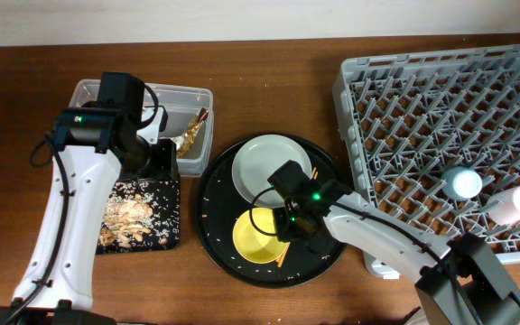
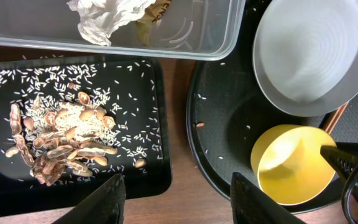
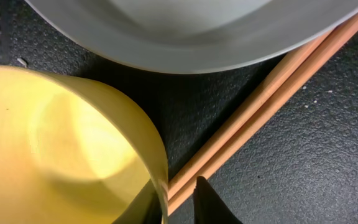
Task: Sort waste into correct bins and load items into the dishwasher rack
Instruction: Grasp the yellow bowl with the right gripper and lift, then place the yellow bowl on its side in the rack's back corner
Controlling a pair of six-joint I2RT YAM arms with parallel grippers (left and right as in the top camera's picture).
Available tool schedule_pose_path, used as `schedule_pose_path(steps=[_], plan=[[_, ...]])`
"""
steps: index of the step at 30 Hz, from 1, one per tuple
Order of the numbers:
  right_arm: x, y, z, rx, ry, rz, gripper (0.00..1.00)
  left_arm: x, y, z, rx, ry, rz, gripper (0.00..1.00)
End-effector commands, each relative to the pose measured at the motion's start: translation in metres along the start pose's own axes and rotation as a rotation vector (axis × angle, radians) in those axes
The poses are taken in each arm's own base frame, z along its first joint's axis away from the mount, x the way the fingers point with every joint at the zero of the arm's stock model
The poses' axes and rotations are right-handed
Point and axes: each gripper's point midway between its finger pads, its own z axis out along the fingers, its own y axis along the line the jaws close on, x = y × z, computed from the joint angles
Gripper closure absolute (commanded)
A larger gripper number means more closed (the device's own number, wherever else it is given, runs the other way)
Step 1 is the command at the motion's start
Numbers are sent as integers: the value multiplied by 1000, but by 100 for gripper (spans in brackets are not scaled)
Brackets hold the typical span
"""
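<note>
STEP: grasp bowl rim | right fingers [image 3: 207, 202] beside bowl [image 3: 55, 143] wall, nearly closed | left fingers [image 2: 107, 202] spread, empty | ADVICE: avoid chopsticks [image 3: 272, 106]; lift vertically.

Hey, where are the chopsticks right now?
In the right wrist view, the chopsticks lie side by side on the round black tray, running diagonally between the grey plate and the yellow bowl.

The left gripper [image 2: 178, 202] points straight down, fingers [image 2: 110, 202] spread wide, nothing held between them. The right gripper [image 1: 291, 230] hangs low; one dark fingertip [image 3: 210, 202] shows, jaws nearly closed.
</note>
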Motion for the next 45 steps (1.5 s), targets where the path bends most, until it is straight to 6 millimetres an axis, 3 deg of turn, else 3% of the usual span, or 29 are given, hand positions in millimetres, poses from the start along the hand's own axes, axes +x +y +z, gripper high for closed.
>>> schedule_pose_path(steps=[1, 6, 9, 11, 14, 17, 18, 21, 25, 30, 34, 39, 40, 42, 45], plan=[[-3, 0, -2, 5, -21, 3, 85, -2, 1, -5, 1, -20, -13, 46], [1, 7, -2, -34, 2, 3, 96, -2, 1, -5, 1, -20, -13, 46], [-1, 9, -5, -40, -6, 0, 96, -2, 1, -5, 1, -20, -13, 46], [-10, 17, -17, -65, -38, -29, 96, -2, 1, -5, 1, -20, -13, 46], [-44, 25, -73, -76, -199, -89, 96, -3, 1, -5, 1, -21, -13, 46], [-82, 4, -132, -16, -396, -75, 96, -3, 1, -5, 1, -21, -13, 46], [-93, -8, -150, 12, -457, -65, 96, -3, 1, -5, 1, -21, -13, 46], [-120, -70, -194, 180, -602, 18, 96, -3, 1, -5, 1, -24, -13, 46], [-139, -183, -242, 519, -719, 152, 96, -5, 1, -5, 2, -32, -12, 46], [-141, -290, -315, 826, -867, 283, 96, -9, 0, -5, 3, -48, -10, 41], [-126, -360, -353, 1064, -882, 368, 96, -10, 0, -5, 3, -51, -10, 42], [-94, -440, -369, 1466, -704, 514, 96, -10, 0, -5, 3, -52, -10, 33], [-93, -448, -367, 1503, -675, 511, 96, -10, 0, -5, 3, -52, -10, 32], [-94, -467, -358, 1575, -596, 493, 96, -11, 0, -6, 4, -55, -9, 30], [-103, -487, -327, 1601, -500, 432, 96, -11, 0, -6, 4, -56, -9, 27]])
